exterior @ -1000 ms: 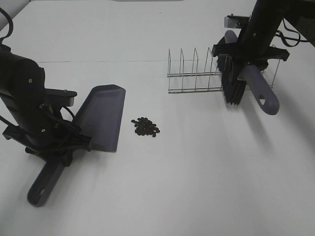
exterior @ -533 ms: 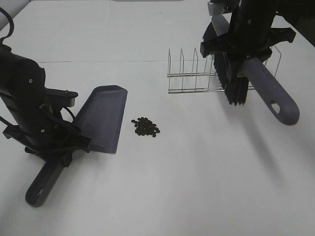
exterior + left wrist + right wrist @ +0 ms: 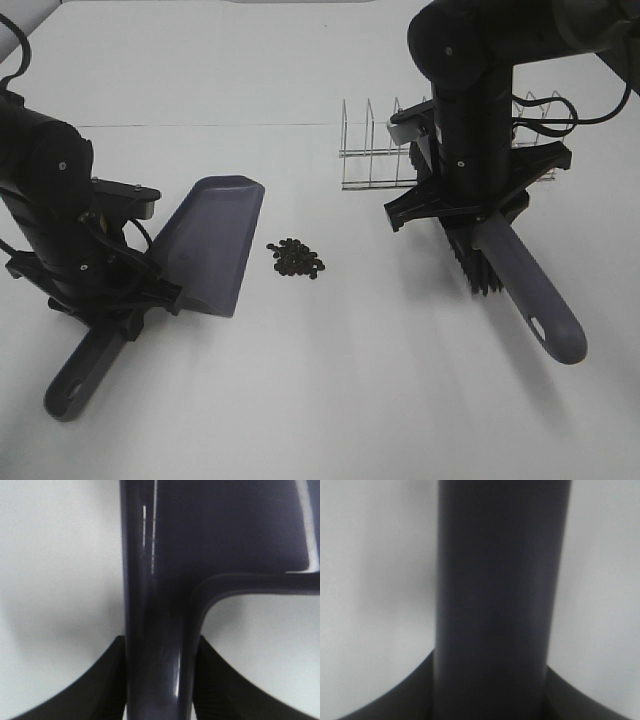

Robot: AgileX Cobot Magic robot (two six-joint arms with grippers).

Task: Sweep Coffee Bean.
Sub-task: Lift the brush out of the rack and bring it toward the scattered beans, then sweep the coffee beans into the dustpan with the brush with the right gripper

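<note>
A small heap of dark coffee beans lies on the white table, mid-left. Just left of it rests the grey-purple dustpan, mouth edge toward the beans. My left gripper is shut on the dustpan's handle, which runs between the jaws in the left wrist view. To the right of the beans, my right gripper is shut on the brush handle. The brush hangs low over the table, its black bristles pointing down and apart from the beans.
A wire dish rack stands at the back, partly behind the right arm. The white table stretches in front of the beans and both tools.
The right arm carried the brush from the wire rack forward, at about the same height over the table. The dustpan shifted very slightly; the beans stayed put.
</note>
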